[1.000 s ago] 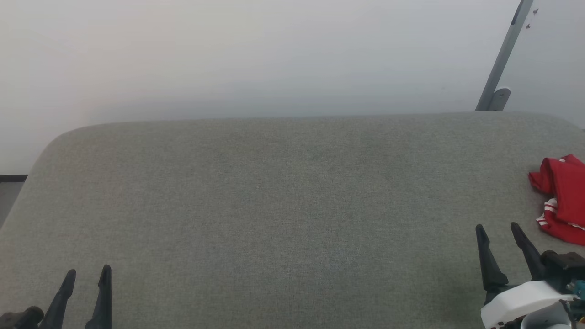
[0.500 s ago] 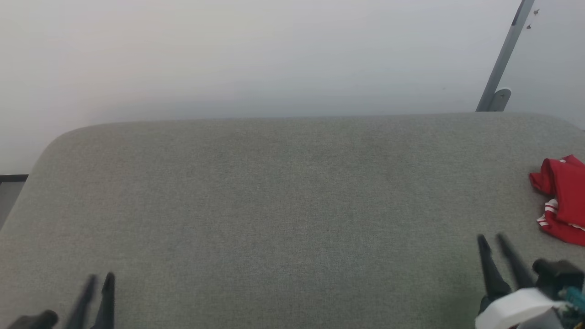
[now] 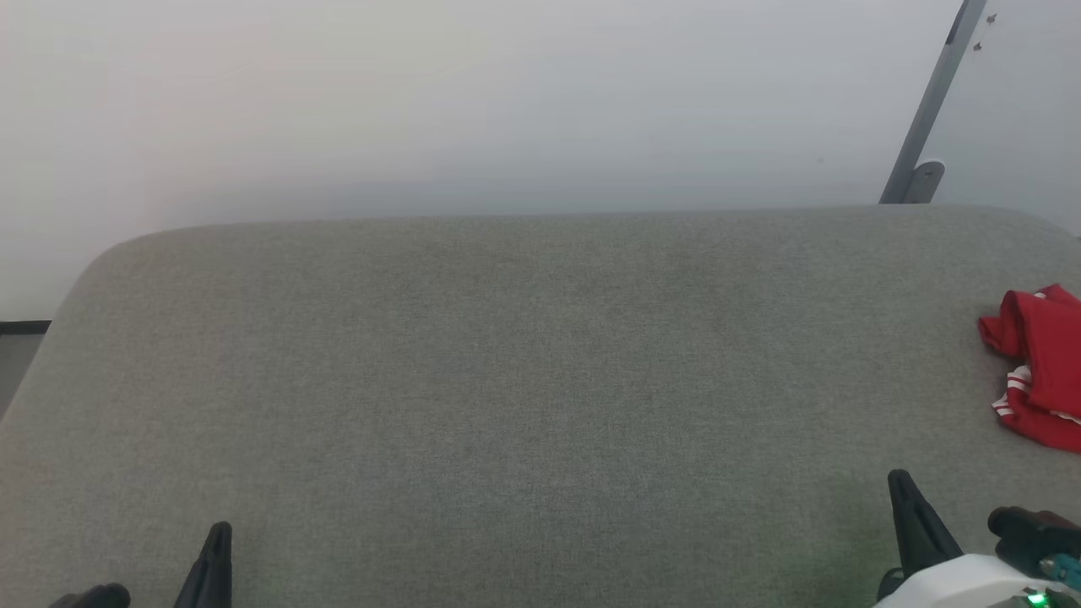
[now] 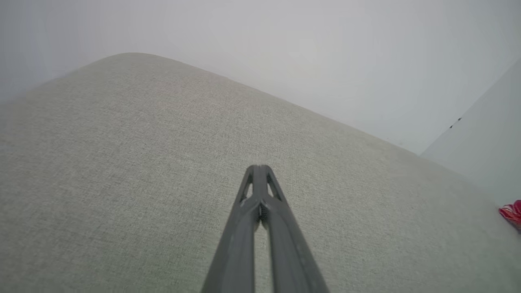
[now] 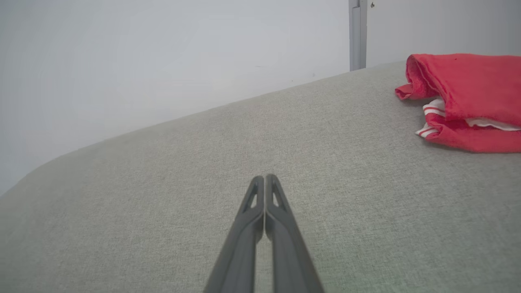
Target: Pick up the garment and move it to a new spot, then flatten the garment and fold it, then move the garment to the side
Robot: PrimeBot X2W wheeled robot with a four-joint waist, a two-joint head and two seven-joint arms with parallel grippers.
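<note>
- Grey woven fabric covers a broad padded surface [image 3: 524,363] with rounded far corners. Its near part runs off the bottom of the head view.
- A crumpled red cloth garment with red-and-white striped trim [image 3: 1034,371] lies on the right side of the surface, about midway between its far and near edges. The head view's right border cuts it off, so its full extent cannot be told.
- In the right wrist view the garment [image 5: 468,85] is bunched and folded over itself. A white band and a striped hem show from under the red top layer, but sleeves and any print cannot be made out.
- In the left wrist view it is a blurred red sliver at the surface's right end.
- The left gripper [image 3: 220,534], with long dark fingers, rises at the near left of the surface, its body cut off below. In the left wrist view its tips are pressed together, with nothing between them.
- The right gripper [image 3: 899,481] rises at the near right of the surface, with a white casing [image 3: 963,583] covering its base. In the right wrist view its fingers meet tip to tip, empty.
- The garment lies well apart from the left gripper, across the width of the surface. It is nearer the right gripper, farther in on the surface and to that gripper's right, not touching it.
- Behind the far edge of the surface is a pale wall [image 3: 422,101]. A slanted grey metal strut [image 3: 929,110] stands at the far right corner of the surface.
</note>
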